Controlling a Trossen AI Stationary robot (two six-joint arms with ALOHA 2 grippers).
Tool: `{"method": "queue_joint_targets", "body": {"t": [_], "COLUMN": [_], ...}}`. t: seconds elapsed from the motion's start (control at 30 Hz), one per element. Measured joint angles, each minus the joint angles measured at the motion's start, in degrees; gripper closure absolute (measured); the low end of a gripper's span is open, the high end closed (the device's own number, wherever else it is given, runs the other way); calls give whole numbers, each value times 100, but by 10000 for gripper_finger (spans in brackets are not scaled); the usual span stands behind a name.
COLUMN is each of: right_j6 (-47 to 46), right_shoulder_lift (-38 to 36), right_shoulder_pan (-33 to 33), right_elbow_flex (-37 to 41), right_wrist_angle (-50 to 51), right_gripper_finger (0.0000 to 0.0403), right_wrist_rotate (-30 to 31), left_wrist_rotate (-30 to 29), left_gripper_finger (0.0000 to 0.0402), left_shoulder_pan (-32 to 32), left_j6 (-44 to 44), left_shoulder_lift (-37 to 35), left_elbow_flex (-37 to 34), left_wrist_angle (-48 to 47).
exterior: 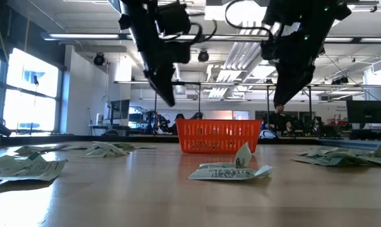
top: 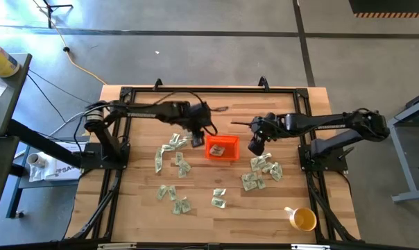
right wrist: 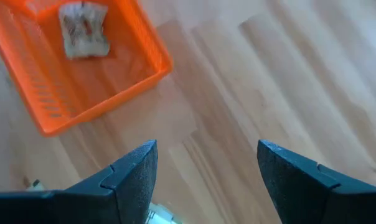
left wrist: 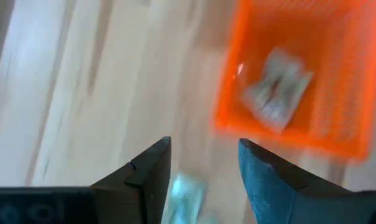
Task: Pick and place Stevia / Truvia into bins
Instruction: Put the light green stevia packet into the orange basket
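Note:
The orange bin (top: 232, 155) stands mid-table with one Stevia packet (right wrist: 82, 28) lying inside it. Other pale green and white packets lie flat on the wood: a group (top: 171, 156) left of the bin, a group (top: 261, 173) to its right, and several (top: 218, 198) nearer the front edge. My left gripper (top: 196, 139) hovers open just off the bin's left side, above the table (exterior: 167, 94), with a packet (left wrist: 185, 193) on the table below its fingers. My right gripper (top: 257, 147) hovers open off the bin's right side (right wrist: 206, 168).
A yellow cup (top: 303, 219) stands near the table's front right corner. One crumpled packet (exterior: 231, 170) lies in front of the bin (exterior: 219, 135) in the low view. A dark frame runs along the table's far and side edges. Bare wood shows beside the bin (right wrist: 82, 106).

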State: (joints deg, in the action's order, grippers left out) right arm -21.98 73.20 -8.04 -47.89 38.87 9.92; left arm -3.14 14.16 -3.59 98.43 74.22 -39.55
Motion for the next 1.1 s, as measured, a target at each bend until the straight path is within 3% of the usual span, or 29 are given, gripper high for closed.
{"method": "queue_joint_targets", "body": {"t": [0.17,0.5,0.77,0.9,1.1], "right_j6": [535,2476,2473,2250,2695], "right_shoulder_lift": [308,732,901,901,901], "right_shoulder_pan": [-253,-839,-1274,-1359,-1387], "right_elbow_flex": [5,5,5,5,5], "right_wrist_angle": [-4,-36,-356,-569,-689], "right_gripper_finger": [139,139,139,139,139], "right_wrist_rotate": [-304,-674,-859,-880,-877], "left_wrist_rotate": [5,447,527,549,884], "left_gripper_finger": [205,188,190,191,184], "left_shoulder_pan": [495,892,875,1021,1372], "left_j6": [-3,-113,-592,-969,-1375], "left_shoulder_lift": [-2,2,5,5,5], "left_elbow_flex": [-12,-687,-1495,-1575,-1578], "left_wrist_angle": [-785,-374,1025,1206,1230]}}
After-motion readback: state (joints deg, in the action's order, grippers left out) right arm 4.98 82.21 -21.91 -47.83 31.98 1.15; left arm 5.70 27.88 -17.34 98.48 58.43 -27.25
